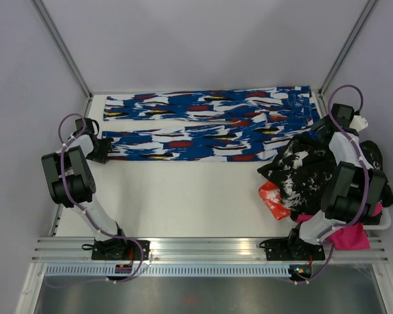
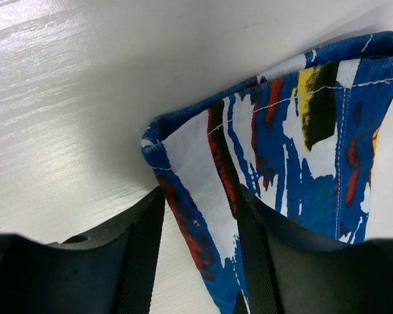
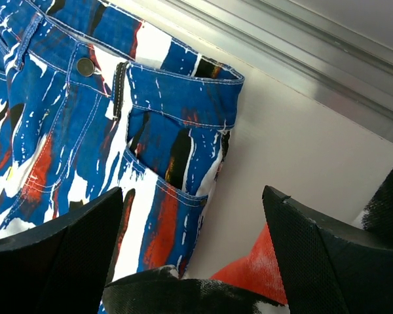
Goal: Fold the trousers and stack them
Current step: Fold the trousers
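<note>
Black-and-white cloth tops a heap of other garments (image 1: 300, 171), with orange-red and pink pieces under it. The heap lies against the waist end of the trousers (image 1: 203, 127) and crowds the right arm. The trousers are spread flat on the white table (image 1: 183, 203), legs side by side. At the near leg's cuff the left gripper (image 2: 200, 206) straddles the raised hem, fingers still apart and closing, not yet pinching it. Over the waistband the right gripper (image 3: 193, 196) gapes wide, holding nothing.
</note>
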